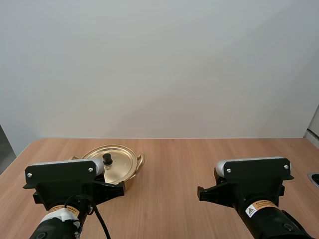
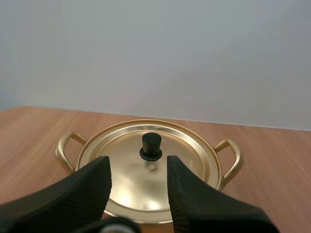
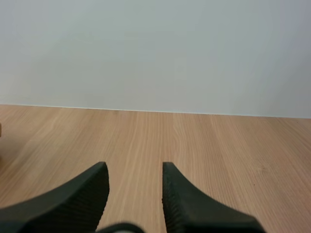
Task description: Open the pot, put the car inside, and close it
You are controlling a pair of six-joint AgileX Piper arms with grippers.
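From the high view I have the pot [image 1: 133,172] on the left half of the table [image 1: 199,164]. Its golden lid [image 1: 119,162] is seated on it, and the black knob [image 1: 107,159] stands upright at the centre. My left arm [image 1: 62,181] sits just in front of the pot and covers its near edge. The arm's housing also hides one of the fingers, so from up there I cannot read the jaws. My right arm [image 1: 254,181] is over the right half of the table, well apart from the pot, with bare wood ahead of it.

The left wrist view fills in what the overhead hides. The left gripper [image 2: 138,165] is released: its two ribbed fingers [image 2: 92,189] stand apart with nothing between them, and through the gap I look straight at the knob. The tips sit short of the knob, on the near side of the lid, and I cannot tell whether they touch the metal. Both looped handles [image 2: 232,158] are plain here, one on each side of the pot, where the overhead gives me a clear look at the right-hand one and only a sliver of the other.

In the right wrist view the right gripper [image 3: 134,170] is spread as well — it holds nothing, and past its tips there is bare tabletop running to a pale wall [image 3: 155,48].
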